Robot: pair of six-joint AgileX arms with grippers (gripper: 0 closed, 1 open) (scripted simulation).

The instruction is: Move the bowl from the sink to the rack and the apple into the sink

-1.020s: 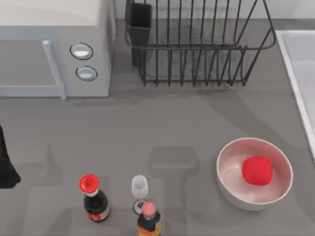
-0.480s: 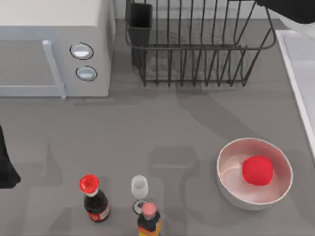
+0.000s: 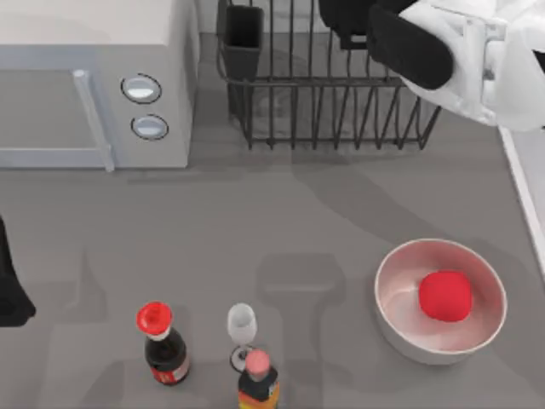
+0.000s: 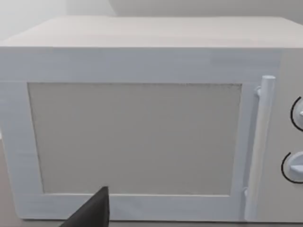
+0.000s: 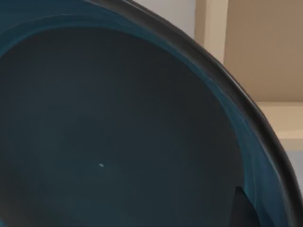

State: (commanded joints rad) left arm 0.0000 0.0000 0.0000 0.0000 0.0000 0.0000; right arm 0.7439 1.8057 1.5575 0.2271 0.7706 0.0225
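1. White and black, the right arm now reaches across the upper right of the top view, over the black wire rack (image 3: 341, 94). One second ago it was not there at all, and half a second ago just its tip poked in at the upper right corner.
2. That likely means the bowl is on its way to the rack. The right gripper (image 3: 358, 21) sits at the top edge, above the rack bars, but from above the bowl cannot be seen.
3. The right wrist view shows what the top view does not: the teal-blue bowl (image 5: 109, 132), very close up, with its curved rim against a pale wall. So the bowl seems to be held at the gripper. I cannot tell how wide the fingers are.
4. The red apple (image 3: 444, 296) has not moved. It sits in the white bowl (image 3: 400, 328) at the lower right, and the sink (image 3: 521, 153) edge shows at the right side. That half of the job is not done yet.
5. The left arm (image 3: 10, 285) waits at the left edge. Its wrist view shows the microwave (image 4: 137, 127) door, handle and knobs from the front. I cannot tell whether its fingers are open.
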